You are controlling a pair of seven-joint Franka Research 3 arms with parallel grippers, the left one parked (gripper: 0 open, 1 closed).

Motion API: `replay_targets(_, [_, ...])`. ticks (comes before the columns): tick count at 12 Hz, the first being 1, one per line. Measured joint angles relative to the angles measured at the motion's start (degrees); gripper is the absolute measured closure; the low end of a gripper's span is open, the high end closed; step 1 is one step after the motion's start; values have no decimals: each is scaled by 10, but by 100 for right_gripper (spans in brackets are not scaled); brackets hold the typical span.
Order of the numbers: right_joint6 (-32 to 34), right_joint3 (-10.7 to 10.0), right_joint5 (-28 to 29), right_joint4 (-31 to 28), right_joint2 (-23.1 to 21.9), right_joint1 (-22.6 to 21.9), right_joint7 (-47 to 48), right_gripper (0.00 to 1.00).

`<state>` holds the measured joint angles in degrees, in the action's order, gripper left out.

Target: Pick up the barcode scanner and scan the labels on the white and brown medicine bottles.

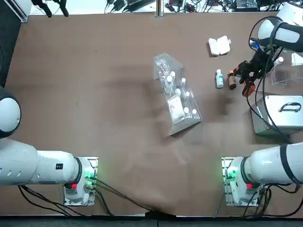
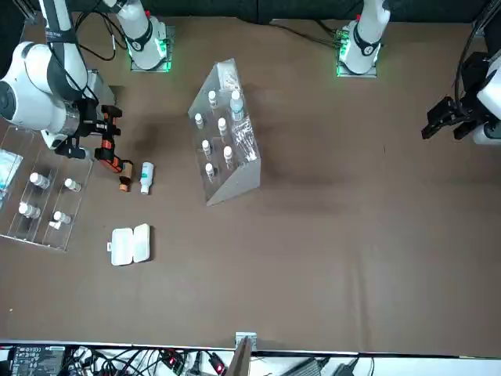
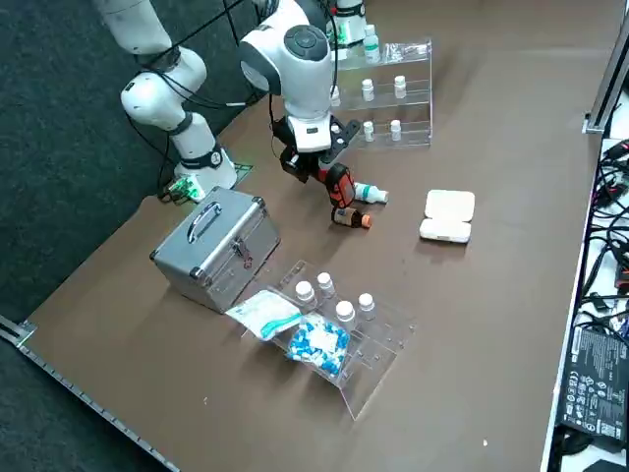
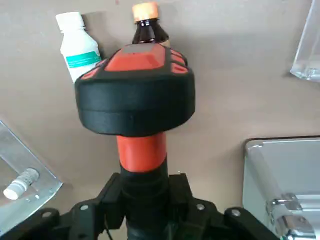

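Note:
My right gripper (image 4: 144, 192) is shut on the orange-red handle of the barcode scanner (image 4: 135, 100), whose black head points down toward the table. Just beyond the head lie the white bottle (image 4: 77, 47) with a teal band and the brown bottle (image 4: 148, 29) with an orange cap, side by side. From overhead, the scanner (image 1: 248, 87) hangs just right of the brown bottle (image 1: 231, 80), and the white bottle (image 1: 219, 78) lies left of that. In the side view, the scanner (image 3: 337, 184) sits above and between the brown bottle (image 3: 349, 217) and the white bottle (image 3: 371, 194).
A silver metal case (image 1: 277, 116) stands close to the gripper, toward the robot. A clear rack of white-capped vials (image 1: 177, 94) lies mid-table. A small white box (image 1: 219, 46) sits beyond the bottles. A clear tray of vials (image 3: 339, 329) is at the right edge.

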<state>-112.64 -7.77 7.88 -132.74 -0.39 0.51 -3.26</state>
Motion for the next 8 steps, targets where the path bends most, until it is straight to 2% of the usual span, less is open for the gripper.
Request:
replay_targets(5, [-19,0,0,-4,13,1,-41,57])
replay_targets(8, [-21,0,0,-4,28,17,-84,57])
